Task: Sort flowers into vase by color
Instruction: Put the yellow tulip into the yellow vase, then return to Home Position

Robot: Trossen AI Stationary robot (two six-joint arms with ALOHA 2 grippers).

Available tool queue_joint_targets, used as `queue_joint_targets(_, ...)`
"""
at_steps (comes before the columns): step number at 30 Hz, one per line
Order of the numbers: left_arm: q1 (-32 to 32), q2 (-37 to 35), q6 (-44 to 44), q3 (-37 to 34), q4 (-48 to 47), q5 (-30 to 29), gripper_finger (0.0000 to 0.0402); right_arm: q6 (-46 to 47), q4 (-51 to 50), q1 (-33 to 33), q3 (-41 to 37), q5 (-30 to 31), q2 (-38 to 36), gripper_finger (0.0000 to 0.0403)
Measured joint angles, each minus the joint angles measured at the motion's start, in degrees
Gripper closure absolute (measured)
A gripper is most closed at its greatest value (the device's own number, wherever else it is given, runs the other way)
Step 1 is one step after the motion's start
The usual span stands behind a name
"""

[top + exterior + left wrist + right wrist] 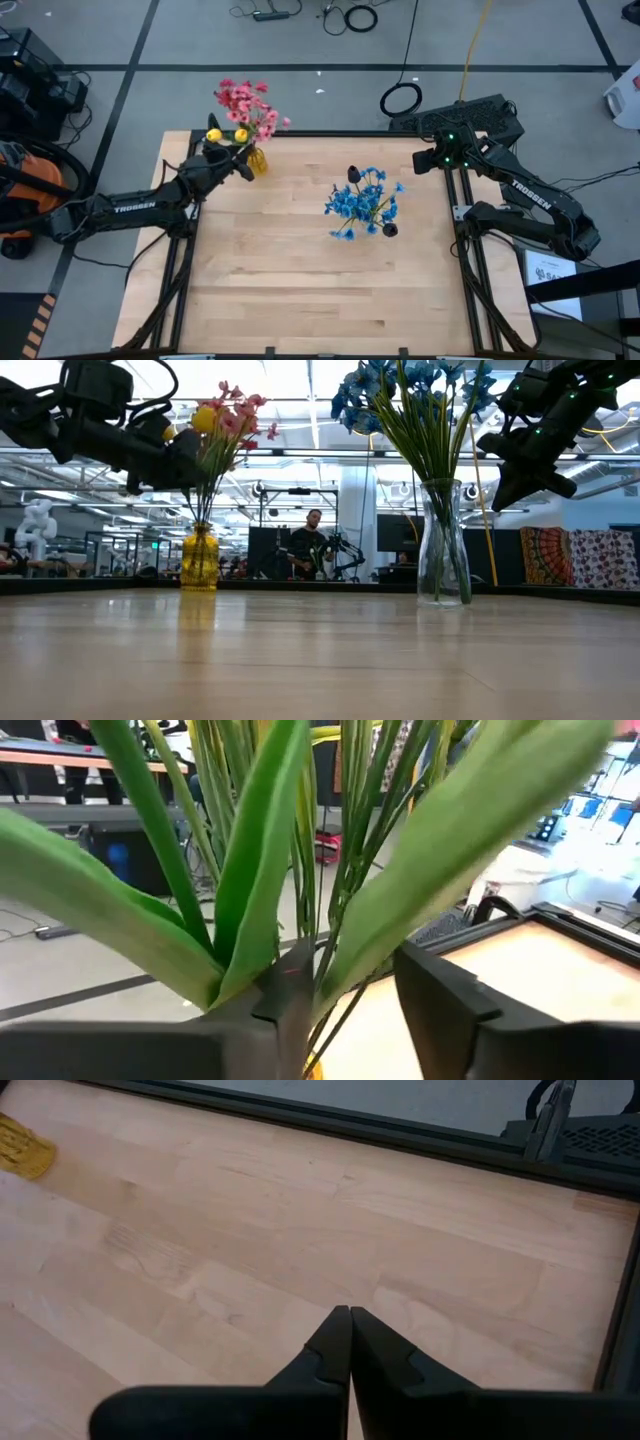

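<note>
Where lettering shows, both arms read "TROSSEN". Left gripper (pixel 340 1010), fingers parted around green stems (pixel 330 870) above the yellow vase (pixel 200 560); blooms cut off. Right gripper (pixel 350 1342) closed, empty.

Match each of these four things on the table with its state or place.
1. yellow vase
2. clear vase
3. left gripper
4. right gripper

a. shut, above bare wood
b. holds blue flowers
c. holds pink flowers
d. open around green stems

Pairs: 1-c, 2-b, 3-d, 4-a
</note>
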Motion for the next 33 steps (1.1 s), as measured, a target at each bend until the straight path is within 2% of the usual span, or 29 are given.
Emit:
queue_joint_targets(4,-0.2,-0.7,0.0,0.1,0.1,0.4,0.0235,0.0,0.0,0.0,0.0,0.0,0.0,0.0403)
queue_joint_targets(13,-3.0,-5.2,0.5,3.8,-1.8,0.4,0.0231,0.0,0.0,0.0,0.0,0.0,0.0,0.0403)
queue_joint_targets(20,-6.8,-9.4,0.4,11.3,-23.5,-3.8,0.0231,0.0,-0.1,0.0,0.0,0.0,0.0,0.0403)
queue_joint_targets(26,-10.3,-12.0,-0.1,15.5,-35.0,-6.3,0.0231,0.0,-0.1,0.0,0.0,0.0,0.0,0.0403)
queue_joint_targets(30,-12.4,-14.1,-4.3,18.1,-46.3,-8.8,0.0230,0.0,-0.9,0.0,0.0,0.0,0.0,0.0403)
queue_joint_targets(33,-13.5,-15.8,-8.5,19.3,-50.5,-6.9,0.0230,0.0,-2.1,0.0,0.0,0.0,0.0,0.0403)
